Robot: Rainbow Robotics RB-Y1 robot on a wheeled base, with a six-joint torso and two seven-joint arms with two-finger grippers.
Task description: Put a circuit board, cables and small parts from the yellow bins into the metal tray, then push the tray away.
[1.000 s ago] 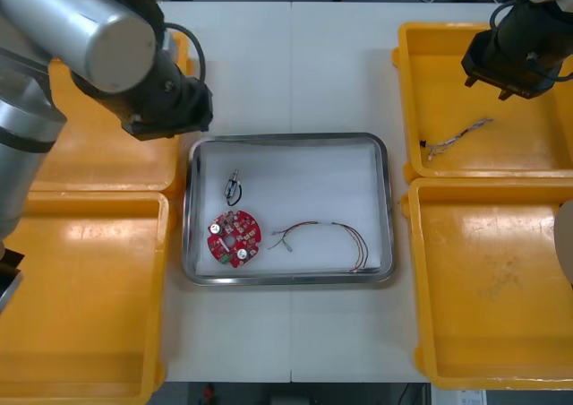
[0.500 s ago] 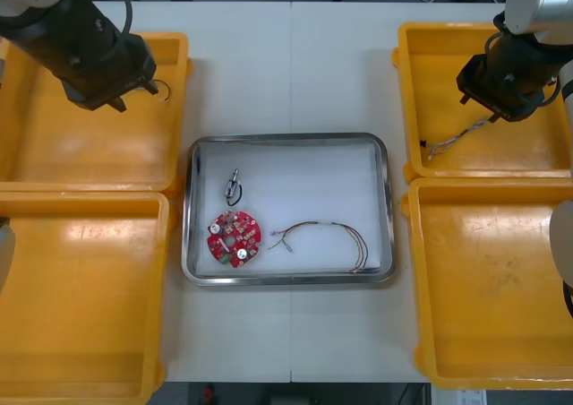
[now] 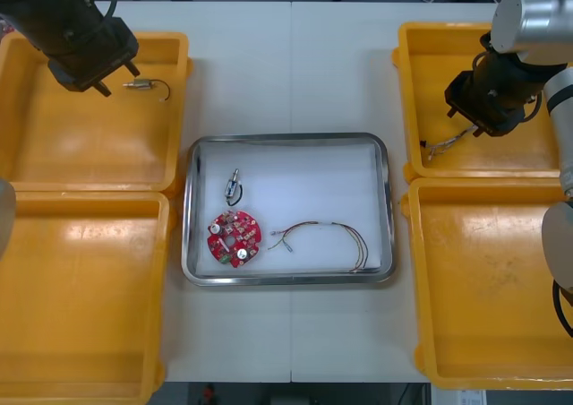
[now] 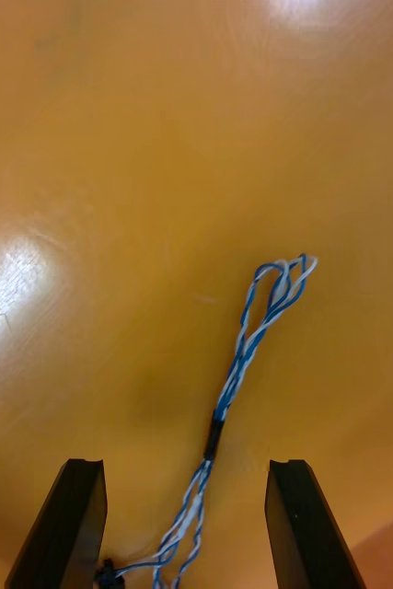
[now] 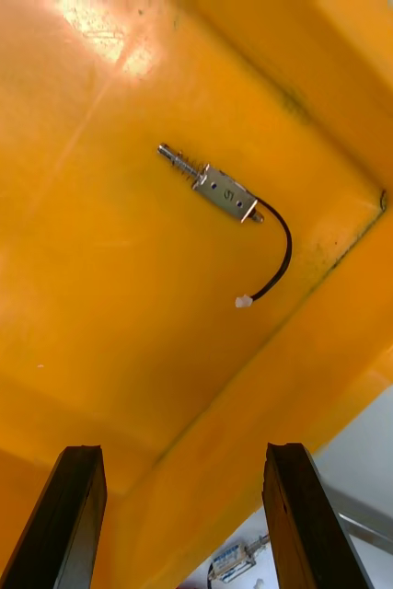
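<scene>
Shiny metal tray [image 3: 286, 137] on the tabletop [image 3: 291, 64] holds a round red circuit board [image 3: 235, 237], a red and yellow cable [image 3: 333, 230] and a small metal part [image 3: 233, 187]. Right wrist view: right claw [image 4: 182, 465], open and empty, straddles a twisted blue and white cable [image 4: 251, 345]. Left wrist view: left claw [image 5: 185, 451], open and empty, hangs above a yellow bin [image 5: 86, 322].

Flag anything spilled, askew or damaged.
Nothing stands out. The circuit board, red and yellow cable and a small metal part lie inside the metal tray. The blue and white cable lies in the far right bin by the open right gripper; a second metal part lies in the far left bin by the open left gripper.
</scene>
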